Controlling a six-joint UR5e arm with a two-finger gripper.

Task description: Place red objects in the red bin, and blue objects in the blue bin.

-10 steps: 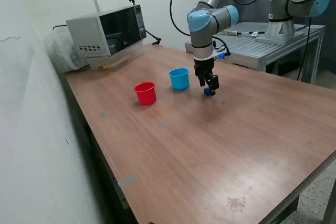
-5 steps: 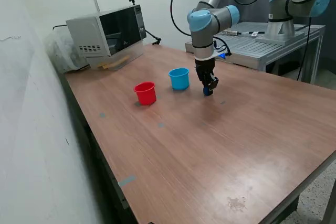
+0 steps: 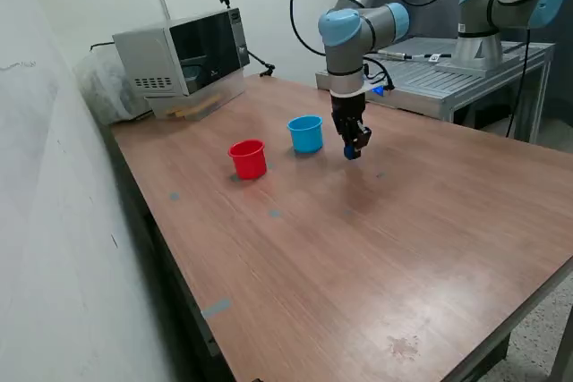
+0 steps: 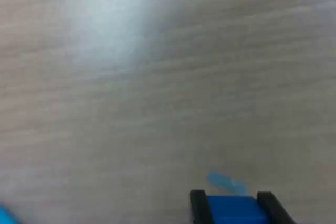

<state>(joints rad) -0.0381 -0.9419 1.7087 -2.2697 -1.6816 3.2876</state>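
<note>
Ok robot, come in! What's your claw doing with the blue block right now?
Gripper shut on the blue cube, above the table. Blue cup close by, on the exterior view's left. Red cup beyond it. Nothing in the way.

- I work in a robotics lab, not a home: my long wooden table stands against a plain white wall.
- Beyond the table's far edge, a second robot arm with the same light blue joints stands on a metal bench.
- Black cables loop above the table.
- A microwave sits at the table's far corner, near the wall.
</note>
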